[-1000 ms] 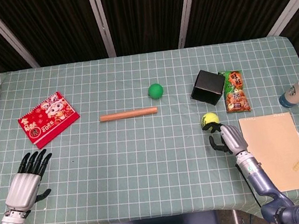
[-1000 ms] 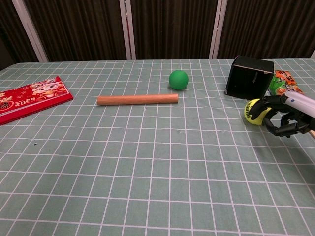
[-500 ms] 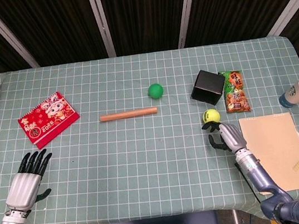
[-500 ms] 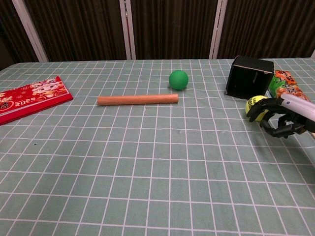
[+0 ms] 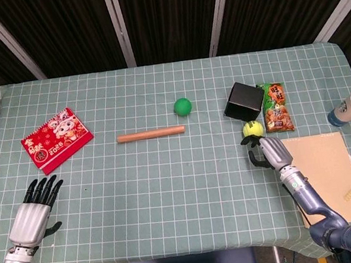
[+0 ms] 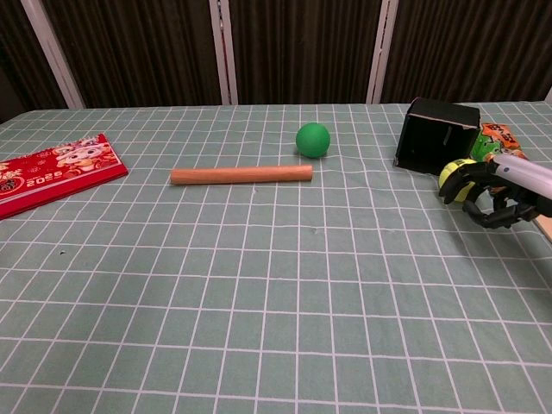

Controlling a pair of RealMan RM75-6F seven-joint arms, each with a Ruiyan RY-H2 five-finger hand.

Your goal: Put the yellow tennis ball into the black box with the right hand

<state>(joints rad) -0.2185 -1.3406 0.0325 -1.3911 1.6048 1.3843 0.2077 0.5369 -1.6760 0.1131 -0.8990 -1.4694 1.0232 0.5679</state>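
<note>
Fingers of the right hand curl against the yellow tennis ball from outside, pushing it just beside the black box, which lies ahead; the left hand lies spread, far off

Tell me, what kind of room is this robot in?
Probably a robot test lab, not a home. A table with a green checked cloth stands before dark curtains on metal posts, and odd practice things are spread out: a tennis ball, a black box, a wooden stick.
</note>
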